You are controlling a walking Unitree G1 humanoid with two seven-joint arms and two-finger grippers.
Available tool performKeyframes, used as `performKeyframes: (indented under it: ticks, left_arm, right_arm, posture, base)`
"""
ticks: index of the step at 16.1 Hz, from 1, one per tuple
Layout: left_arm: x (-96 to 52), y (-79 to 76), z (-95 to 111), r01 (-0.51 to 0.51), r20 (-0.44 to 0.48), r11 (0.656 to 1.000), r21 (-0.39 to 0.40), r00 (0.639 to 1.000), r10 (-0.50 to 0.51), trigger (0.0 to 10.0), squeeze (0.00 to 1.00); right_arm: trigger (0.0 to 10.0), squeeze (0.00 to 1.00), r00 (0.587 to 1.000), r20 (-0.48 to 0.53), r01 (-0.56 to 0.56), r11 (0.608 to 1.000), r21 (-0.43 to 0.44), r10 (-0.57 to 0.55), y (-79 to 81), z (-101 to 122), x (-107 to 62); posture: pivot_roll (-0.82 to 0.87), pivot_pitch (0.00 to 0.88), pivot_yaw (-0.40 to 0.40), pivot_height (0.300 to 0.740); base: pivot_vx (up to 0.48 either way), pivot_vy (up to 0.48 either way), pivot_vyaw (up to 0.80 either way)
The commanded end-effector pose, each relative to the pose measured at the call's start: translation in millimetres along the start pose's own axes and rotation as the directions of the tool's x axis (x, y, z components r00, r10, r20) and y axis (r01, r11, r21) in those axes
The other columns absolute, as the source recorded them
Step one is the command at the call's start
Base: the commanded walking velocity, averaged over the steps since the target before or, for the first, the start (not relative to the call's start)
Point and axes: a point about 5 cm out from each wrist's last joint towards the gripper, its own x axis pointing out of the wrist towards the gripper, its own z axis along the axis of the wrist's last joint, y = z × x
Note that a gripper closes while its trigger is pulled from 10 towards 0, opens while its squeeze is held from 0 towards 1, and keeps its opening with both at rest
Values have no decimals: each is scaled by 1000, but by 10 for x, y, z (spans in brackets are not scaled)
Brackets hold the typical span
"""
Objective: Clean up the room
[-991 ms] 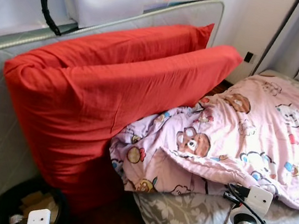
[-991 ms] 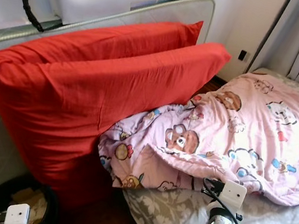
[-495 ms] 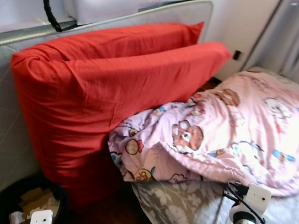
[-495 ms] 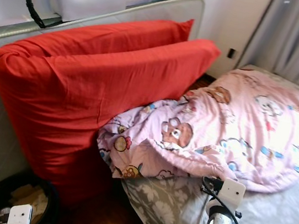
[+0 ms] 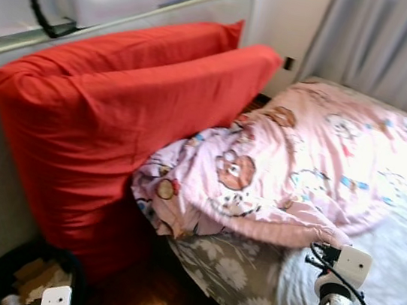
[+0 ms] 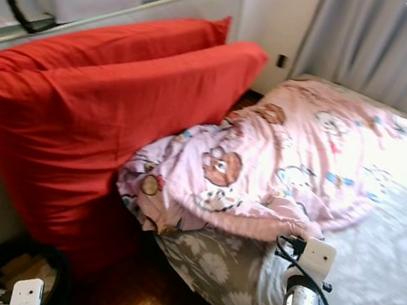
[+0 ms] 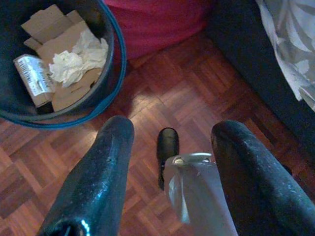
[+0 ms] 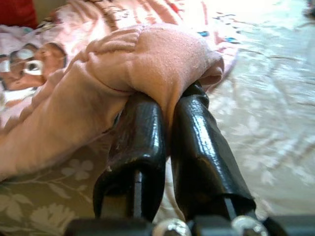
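One right tool pinches the pink blanket's near edge, blanket stretching lengthwise toward the curtains.

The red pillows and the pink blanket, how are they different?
The red pillows are plain; the pink blanket has cartoon animals. The pillows stand leaning against the headboard; the blanket lies crumpled on the bed. The right gripper is shut on the blanket; nothing holds the pillows. Both are soft bedding.
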Motion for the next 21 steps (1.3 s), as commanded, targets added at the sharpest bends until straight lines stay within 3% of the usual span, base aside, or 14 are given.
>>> performKeyframes:
  ticks: [1, 12, 19, 21]
  left_arm:
    - [-10, 16, -43, 2, -26, 1000, 11, 1000, -1, 10000, 0]
    - [-10, 1, -48, 11, -30, 1000, 14, 1000, -11, 10000, 0]
    - [-12, 5, -57, 9, -37, 1000, 29, 999, -8, 10000, 0]
    - [-12, 4, -57, 9, -37, 999, 30, 999, -8, 10000, 0]
  right_arm:
    - [10000, 0, 998, 66, 0, 1000, -3, 1, 7, 149, 59]
    - [10000, 0, 980, 181, -72, 995, -69, 83, 181, 374, 103]
    - [10000, 0, 959, 282, 23, 989, -147, 20, 60, 523, 81]
    - [10000, 0, 963, 268, 27, 986, -164, 18, 44, 504, 83]
  posture:
    - [-51, 0, 17, 740]
    - [-55, 0, 8, 740]
    - [-59, 0, 4, 740]
    - [-58, 0, 2, 740]
  base:
    - [-281, 0, 0]
    - [-280, 0, 0]
    - [-154, 0, 0]
    - [0, 0, 0]
